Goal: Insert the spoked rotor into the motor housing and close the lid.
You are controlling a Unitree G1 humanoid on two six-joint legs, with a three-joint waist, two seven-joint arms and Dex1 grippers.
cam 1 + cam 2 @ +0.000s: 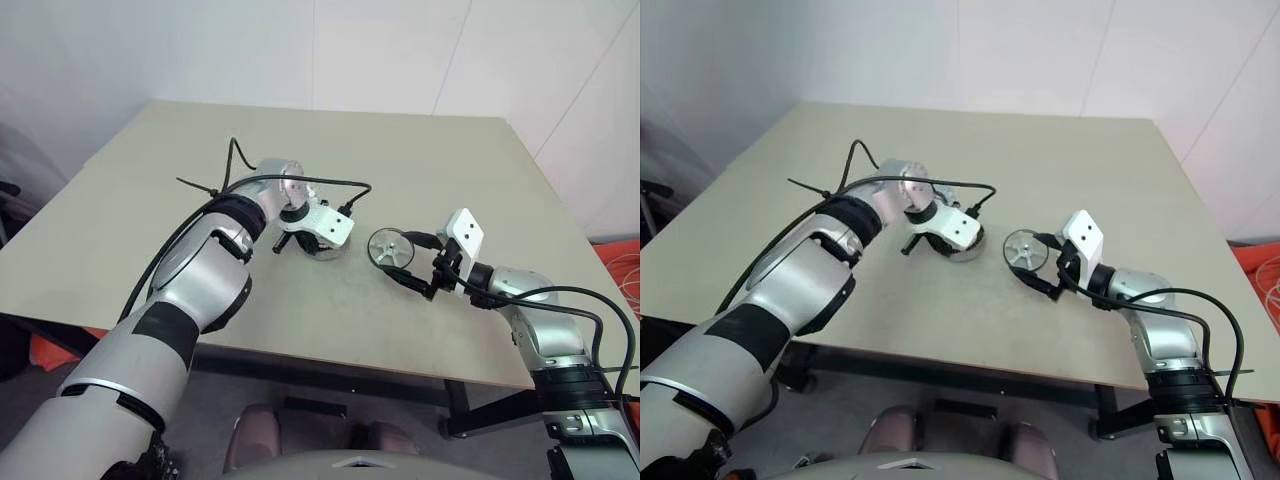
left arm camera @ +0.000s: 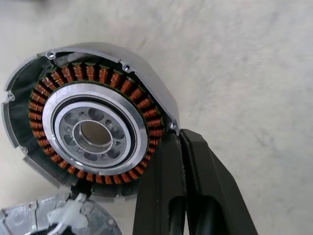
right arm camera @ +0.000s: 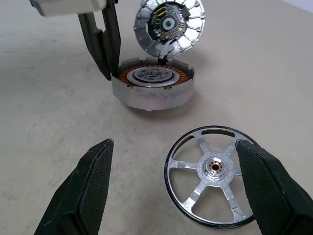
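1. Table (image 1: pixel 450 200): beige top, carries all parts.
2. Motor housing (image 3: pixel 151 88): mid-table, copper windings facing up; lid (image 3: pixel 168 24) stands upright at its far edge.
3. Spoked rotor (image 3: pixel 212 174): flat on the table, near the housing.
4. Right gripper (image 3: pixel 181 188): jaws wide, one finger over the rotor's rim.
5. Left gripper (image 2: pixel 182 161): fingers pressed together on the housing's rim.

Bright, even light; soft shadows, sharp focus.
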